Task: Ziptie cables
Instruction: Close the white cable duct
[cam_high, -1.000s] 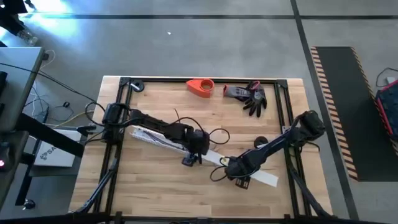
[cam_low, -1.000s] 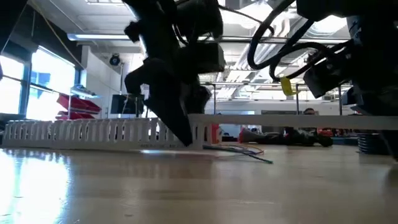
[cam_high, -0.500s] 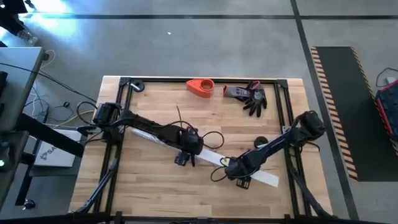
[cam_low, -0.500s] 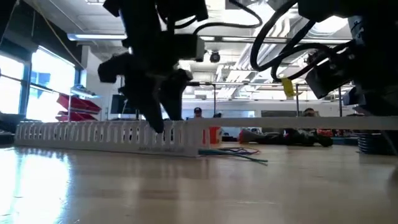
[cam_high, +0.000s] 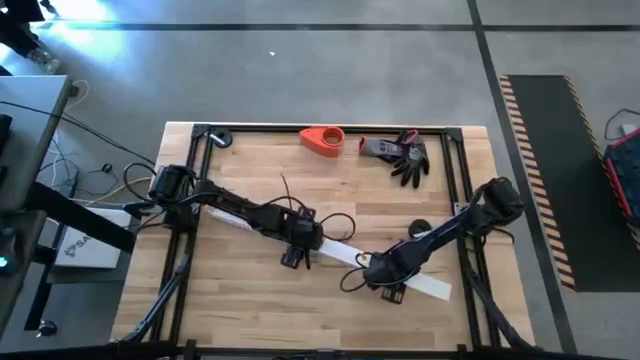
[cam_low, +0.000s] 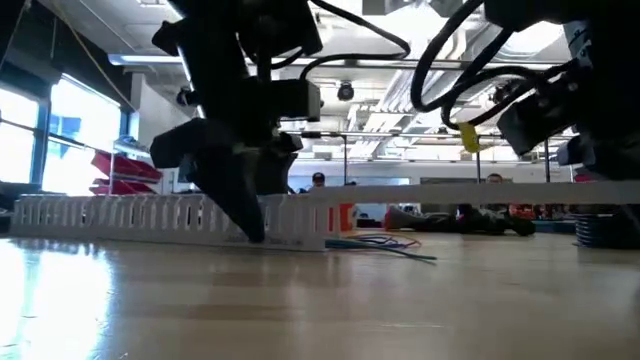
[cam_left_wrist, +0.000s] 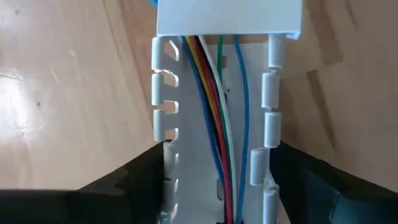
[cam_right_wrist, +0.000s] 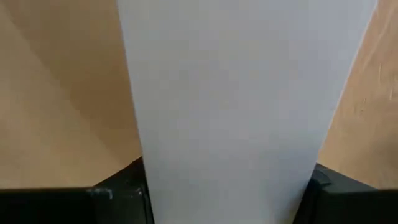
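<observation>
A white slotted channel (cam_high: 235, 215) lies slantwise on the table. The cables (cam_left_wrist: 214, 93), several coloured wires, run along its floor, and their ends (cam_low: 385, 243) trail onto the table. My left gripper (cam_high: 300, 245) is down on the channel near its right end, one finger on each side wall. A flat white strip (cam_high: 425, 285) covers the channel's right part, and its end (cam_left_wrist: 227, 15) shows in the left wrist view. My right gripper (cam_high: 385, 272) is shut on that strip. My left gripper pinches the channel between its two fingers, which press on the outer faces of the slotted walls (cam_left_wrist: 166, 163). The fingers come from above and lie across the channel, with the wires between them. The channel lies on the table. My right gripper pinches the flat strip by its two long edges (cam_right_wrist: 146, 168), the fingers lying across it. The strip fills the gap between the fingers. It sits level at the height of the channel's top (cam_low: 480, 197), and one end reaches over the channel.
An orange tape holder (cam_high: 322, 140) and a dark pair of gloves (cam_high: 402, 155) lie at the far edge. A small black object (cam_high: 420, 228) sits behind the right arm. Black frame rails (cam_high: 190, 190) run along the table's sides.
My left gripper has gone along the channel toward the table's left edge and tipped its fingers down onto the channel walls. The channel has shifted a little on the table. My right gripper has kept the strip level.
</observation>
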